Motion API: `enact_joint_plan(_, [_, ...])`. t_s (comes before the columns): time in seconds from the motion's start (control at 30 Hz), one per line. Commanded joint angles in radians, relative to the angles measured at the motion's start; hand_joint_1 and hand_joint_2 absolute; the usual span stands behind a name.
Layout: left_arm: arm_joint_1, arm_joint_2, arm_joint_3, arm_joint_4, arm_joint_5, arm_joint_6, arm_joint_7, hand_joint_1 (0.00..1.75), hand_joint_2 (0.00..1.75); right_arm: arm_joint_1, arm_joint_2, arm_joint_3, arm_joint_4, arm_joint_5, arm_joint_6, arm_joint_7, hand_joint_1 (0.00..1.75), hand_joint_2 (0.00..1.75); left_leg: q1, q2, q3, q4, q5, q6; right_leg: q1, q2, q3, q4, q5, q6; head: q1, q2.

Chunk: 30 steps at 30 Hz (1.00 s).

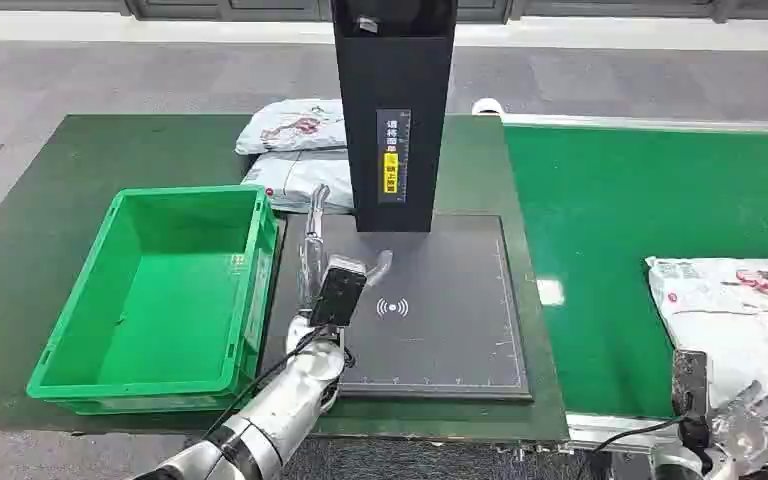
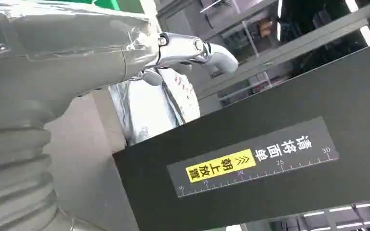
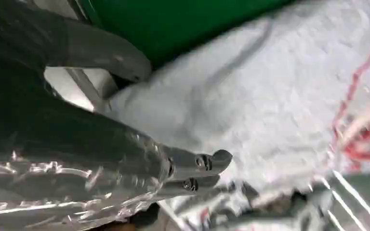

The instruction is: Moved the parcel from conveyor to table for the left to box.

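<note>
Conveyor (image 1: pixel 640 190) belt, green, runs along your right; dark table (image 1: pixel 40 250) mat to your left. Judged from this, you're at the very start: nothing has been carried across yet.

Green box (image 1: pixel 160 290) sits on the table, hollow showing bare plastic, nothing inside. Beside it the black scan pad (image 1: pixel 430 330) with its upright black column (image 1: pixel 393 110). Two bagged parcels (image 1: pixel 295 150) lie stacked behind the box, near the column; not yours for this move, as far as I can judge.

The parcel (image 1: pixel 740 310) you want is on the belt, white bag with red print, near the belt's near edge.

Right hand (image 1: pixel 750 430) is at the parcel's near edge, fingers spread. The right wrist view has fingertips (image 3: pixel 212 163) at the bag; no grasp seen, so read it as released.

Left hand (image 1: pixel 325 260) hovers over the pad, fingers extended, holding nothing.

Left to do: grip, lift, cross to table, then box.
</note>
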Motion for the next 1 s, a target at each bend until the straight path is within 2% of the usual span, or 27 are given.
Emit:
enact_joint_plan(0.03, [-0.030, 0.008, 0.033, 0.042, -0.007, -0.013, 0.004, 0.00, 1.75, -0.014, -0.048, 0.021, 0.102, -0.013, 0.174, 0.110, 0.00, 1.75, 0.001, 0.004, 0.003, -0.001, -0.001, 0.001, 0.002, -0.003, 0.003, -0.002, 0.000, -0.001, 0.000, 0.000])
enact_joint_plan(0.1, [-0.033, 0.008, 0.033, 0.046, -0.007, -0.014, 0.004, 0.00, 1.75, -0.011, -0.053, 0.043, 0.104, 0.002, 0.200, 0.146, 0.00, 1.75, 0.001, 0.004, 0.003, -0.001, 0.000, 0.001, 0.003, -0.002, 0.005, -0.003, 0.001, -0.001, 0.000, 0.000])
enact_joint_plan(0.13, [-0.038, 0.007, 0.033, 0.050, -0.006, -0.013, 0.004, 0.00, 1.75, -0.008, -0.055, 0.052, 0.099, -0.006, 0.245, 0.169, 1.54, 1.75, 0.001, 0.005, 0.004, -0.001, 0.000, 0.001, 0.003, -0.001, 0.005, -0.003, 0.001, 0.000, 0.000, 0.000])
enact_joint_plan(0.17, [-0.039, 0.007, 0.033, 0.052, -0.006, -0.015, 0.004, 0.00, 1.75, -0.007, -0.058, 0.056, 0.104, -0.007, 0.266, 0.182, 1.75, 1.75, 0.000, 0.003, 0.003, 0.000, 0.000, 0.002, 0.002, -0.001, 0.005, -0.002, 0.000, 0.001, 0.000, 0.000])
enact_joint_plan(0.4, [-0.041, 0.006, 0.035, 0.056, -0.006, -0.019, 0.004, 0.00, 1.75, -0.001, -0.061, 0.059, 0.104, -0.020, 0.312, 0.210, 1.75, 1.75, 0.003, 0.006, 0.005, 0.000, 0.001, 0.005, 0.003, 0.000, 0.010, -0.009, 0.005, 0.006, 0.000, 0.000])
enact_joint_plan(0.47, [-0.041, 0.005, 0.037, 0.059, -0.004, -0.020, 0.004, 0.00, 1.75, 0.000, -0.058, 0.060, 0.104, -0.025, 0.323, 0.212, 1.75, 1.75, 0.003, 0.004, 0.005, 0.001, 0.002, 0.007, 0.002, -0.001, 0.011, -0.009, 0.005, 0.008, 0.000, 0.000])
enact_joint_plan(0.7, [-0.038, 0.014, 0.043, 0.053, 0.006, -0.023, 0.004, 0.00, 1.75, -0.006, -0.019, 0.091, 0.059, -0.133, 0.335, 0.101, 1.75, 1.75, 0.004, 0.004, 0.006, 0.002, 0.002, 0.009, 0.003, 0.000, 0.013, -0.011, 0.007, 0.010, 0.000, 0.000])
enact_joint_plan(0.8, [-0.036, 0.021, 0.051, 0.047, 0.009, -0.020, 0.004, 0.00, 1.75, -0.007, 0.029, 0.156, -0.028, -0.226, 0.342, -0.020, 1.75, 1.75, 0.003, 0.007, 0.006, 0.002, 0.002, 0.009, 0.003, 0.003, 0.013, -0.011, 0.007, 0.010, 0.000, 0.000])
enact_joint_plan(0.87, [-0.029, 0.026, 0.072, 0.029, 0.028, -0.042, 0.004, 0.00, 1.75, 0.020, 0.098, 0.272, -0.184, -0.324, 0.369, -0.078, 1.75, 1.75, 0.002, 0.007, 0.006, 0.001, 0.002, 0.008, 0.003, 0.003, 0.012, -0.010, 0.007, 0.010, 0.000, 0.000])
enact_joint_plan(1.0, [-0.022, 0.026, 0.101, 0.013, 0.048, -0.065, 0.004, 0.00, 1.75, 0.086, 0.161, 0.465, -0.401, -0.431, 0.377, -0.038, 1.75, 1.75, 0.002, 0.009, 0.005, 0.001, 0.002, 0.008, 0.002, 0.005, 0.009, -0.009, 0.007, 0.010, 0.000, 0.000])
